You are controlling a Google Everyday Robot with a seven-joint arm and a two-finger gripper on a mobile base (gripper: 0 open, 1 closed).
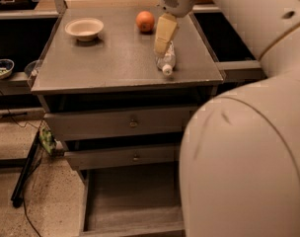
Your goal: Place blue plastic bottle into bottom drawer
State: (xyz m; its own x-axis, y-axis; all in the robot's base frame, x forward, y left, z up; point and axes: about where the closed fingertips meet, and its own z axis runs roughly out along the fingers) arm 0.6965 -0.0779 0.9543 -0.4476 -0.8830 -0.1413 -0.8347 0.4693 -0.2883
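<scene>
Nearest, the bottom drawer (130,204) is shown pulled open beneath 2 knobbed drawers (132,124). On the worktop (110,65) above, the blue plastic bottle (166,62) lies on its side near the right front corner, cap toward the front edge. The gripper (161,47) is positioned over the bottle's far end; whether it is spread or closed cannot be told. Beyond are 1 orange (145,20) and 1 bowl (84,28).

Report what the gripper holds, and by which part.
Cannot be told: the gripper sits over the base end of the blue plastic bottle, which lies on the cabinet top.
</scene>
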